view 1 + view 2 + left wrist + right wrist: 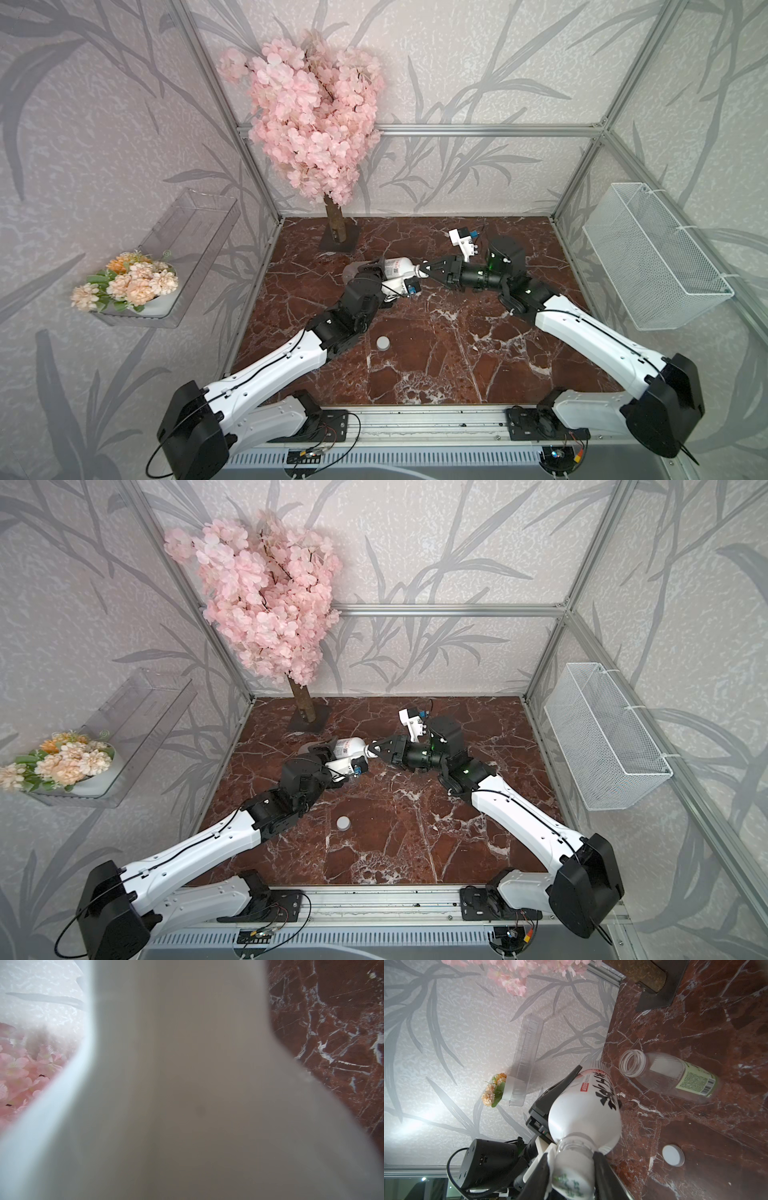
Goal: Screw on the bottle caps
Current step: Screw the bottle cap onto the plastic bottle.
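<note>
My left gripper (383, 271) (332, 751) is closing around the white-wrapped bottle (397, 268) (348, 747) (583, 1113), which is on its side above the table. That bottle's blurred body (187, 1084) fills the left wrist view and hides the jaws. My right gripper (424, 272) (374, 752) (571, 1176) is shut on the printed bottle cap (571, 1180), which sits on the bottle's neck. The clear bottle (352, 272) (306, 748) (670, 1074) with a green label lies uncapped on the table behind the left gripper. A plain cap (382, 343) (343, 823) (673, 1155) lies flat on the marble.
A pink blossom tree (316, 124) stands on a dark base (338, 243) at the back left. A white wire basket (652, 257) hangs on the right wall. On the left wall hangs a clear shelf (195, 224) with flowers (124, 282). The marble table (457, 365) has a metal frame round it.
</note>
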Controlling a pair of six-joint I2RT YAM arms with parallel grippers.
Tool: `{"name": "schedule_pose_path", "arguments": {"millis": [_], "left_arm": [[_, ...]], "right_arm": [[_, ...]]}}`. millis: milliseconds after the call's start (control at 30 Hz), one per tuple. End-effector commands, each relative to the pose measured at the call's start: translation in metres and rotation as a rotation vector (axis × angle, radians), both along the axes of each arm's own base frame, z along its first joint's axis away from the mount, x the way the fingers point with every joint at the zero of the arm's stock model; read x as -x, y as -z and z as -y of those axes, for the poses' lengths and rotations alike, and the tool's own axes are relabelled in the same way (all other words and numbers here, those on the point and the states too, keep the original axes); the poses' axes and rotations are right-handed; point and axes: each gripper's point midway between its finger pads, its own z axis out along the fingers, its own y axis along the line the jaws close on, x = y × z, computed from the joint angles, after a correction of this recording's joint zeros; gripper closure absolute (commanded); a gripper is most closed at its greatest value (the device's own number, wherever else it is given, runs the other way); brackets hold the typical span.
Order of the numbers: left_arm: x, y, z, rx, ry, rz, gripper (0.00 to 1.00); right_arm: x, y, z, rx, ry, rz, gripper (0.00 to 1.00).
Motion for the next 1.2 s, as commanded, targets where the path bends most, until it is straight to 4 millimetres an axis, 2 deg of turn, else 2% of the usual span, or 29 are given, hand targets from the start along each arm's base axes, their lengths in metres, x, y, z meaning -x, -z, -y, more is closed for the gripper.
{"name": "schedule_pose_path", "arguments": {"millis": [0,300,467,733,1167], "left_arm": [[0.055,-0.167,0.084,0.352,0.474,0.415,0.29],[0.069,-0.184,0.090,0.353,0.523,0.498,0.30],[0.079,-0.186,0.093,0.350,0.553,0.505,0.30],[0.082,-0.162,0.103,0.236,0.566,0.487,0.31],[0.060,-0.123,0.110,-0.056,0.501,0.540,0.34]], "right_arm": [[0.017,0.038,-0.035,-0.048,-0.108,-0.192,0.75],[0.008,0.027,-0.040,-0.203,-0.082,-0.248,0.75],[0.006,0.017,-0.043,-0.262,-0.096,-0.250,0.75],[0.015,0.004,-0.049,-0.240,-0.134,-0.241,0.75],[0.034,-0.005,-0.059,-0.209,-0.188,-0.333,0.77]]}}
